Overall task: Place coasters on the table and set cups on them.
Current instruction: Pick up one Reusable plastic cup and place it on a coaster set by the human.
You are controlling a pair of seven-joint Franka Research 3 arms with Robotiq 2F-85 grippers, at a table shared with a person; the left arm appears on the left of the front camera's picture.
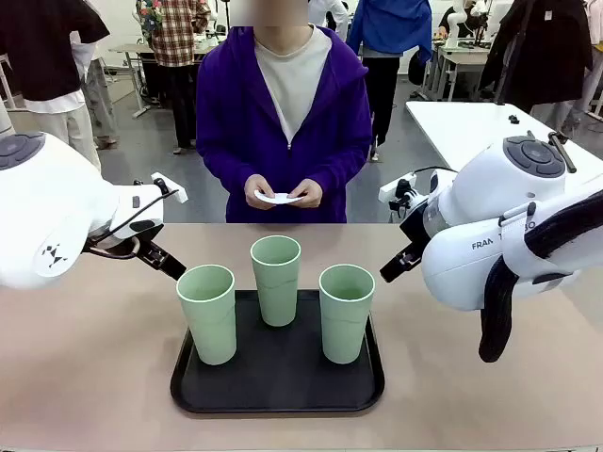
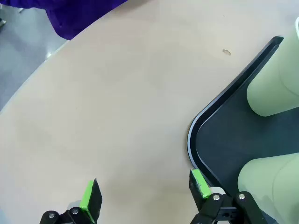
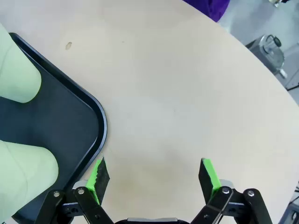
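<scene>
Three smooth, tapered mint cups (image 1: 275, 278) stand on the black rounded tray (image 1: 273, 391). Beyond the tray, a person's hands (image 1: 306, 193) hold thin white coasters (image 1: 279, 198). The left fingers (image 2: 88, 200) and right fingers (image 3: 209, 172) flank the tray, released.

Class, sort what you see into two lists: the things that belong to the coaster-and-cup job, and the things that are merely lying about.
Job in hand:
three cups, standing on the tray
coasters, held in the person's hands
table
left gripper and right gripper, both open

Merely about:
black tray, only the cups' starting place
white table behind
</scene>
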